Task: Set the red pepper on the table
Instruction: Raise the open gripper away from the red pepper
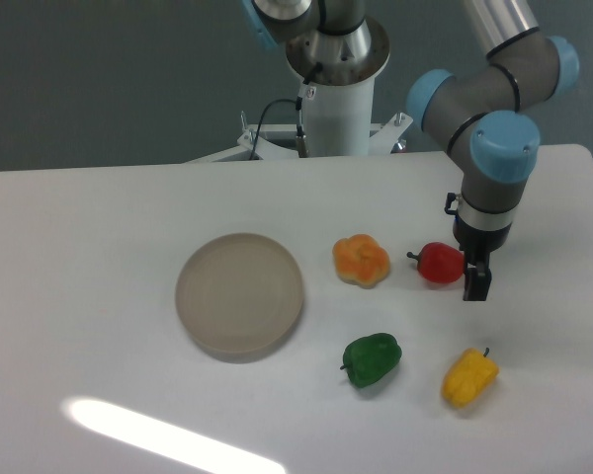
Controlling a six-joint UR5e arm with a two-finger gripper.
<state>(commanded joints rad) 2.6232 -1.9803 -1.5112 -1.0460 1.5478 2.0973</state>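
Yellow pepper: nearest the camera, lying on the white table at the right, dark stem up.
Green pepper: just left of the yellow one, apart from it.
Plate: round, beige-grey, left of centre, nothing on it.
Orange pepper: lobed, between the plate and the red pepper, touching neither.
Red pepper: small, glossy, rounded, lying on its side on the table with its short dark stem pointing left toward the orange pepper; highlights show on its skin.
Gripper: pointing down just right of the red pepper; one dark finger shows clear of the fruit, and whether the jaws are apart or together cannot be told from this angle.
Arm base: white column at the far edge.
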